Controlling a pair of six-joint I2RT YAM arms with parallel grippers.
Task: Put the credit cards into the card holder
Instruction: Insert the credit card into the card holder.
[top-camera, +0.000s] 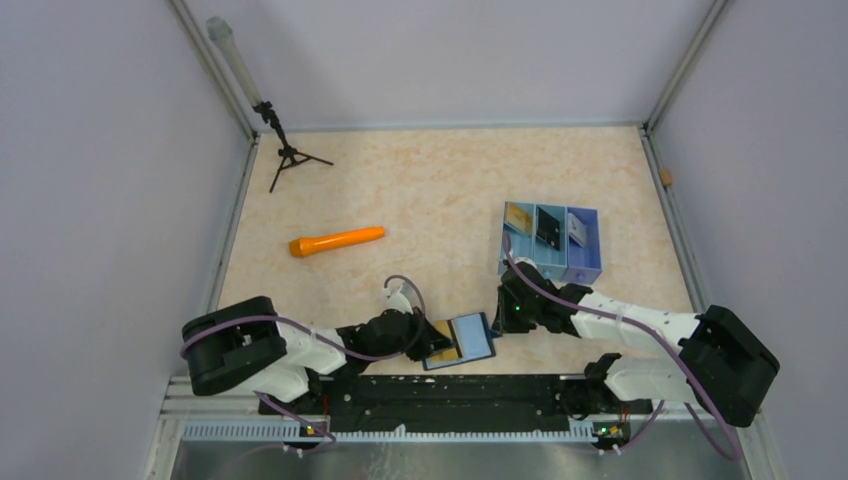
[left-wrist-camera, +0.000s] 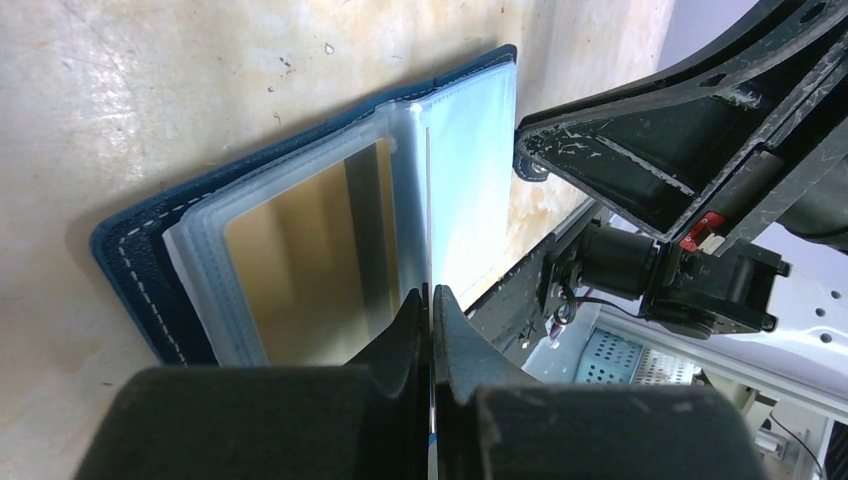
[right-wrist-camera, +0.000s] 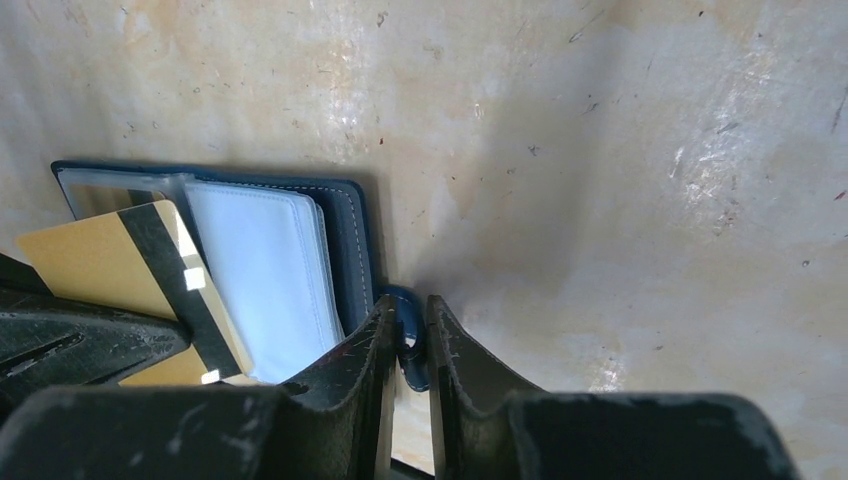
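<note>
The navy card holder (top-camera: 472, 337) lies open near the front edge, its pale blue sleeves up. It also shows in the left wrist view (left-wrist-camera: 140, 270) and the right wrist view (right-wrist-camera: 350, 230). My left gripper (left-wrist-camera: 430, 292) is shut on a gold credit card (right-wrist-camera: 100, 262) with a black stripe, holding it on edge over the open sleeves (left-wrist-camera: 300, 240). My right gripper (right-wrist-camera: 407, 305) is shut on the holder's blue snap tab (right-wrist-camera: 410, 345) at its right edge. A gold card (top-camera: 518, 216), a black card (top-camera: 547, 226) and a white card (top-camera: 577, 228) lie in a tray.
The blue three-compartment tray (top-camera: 592, 262) stands just behind my right arm. An orange marker-like object (top-camera: 337, 241) lies left of centre. A small black tripod (top-camera: 287, 155) with a tube stands at the back left corner. Walls close in both sides.
</note>
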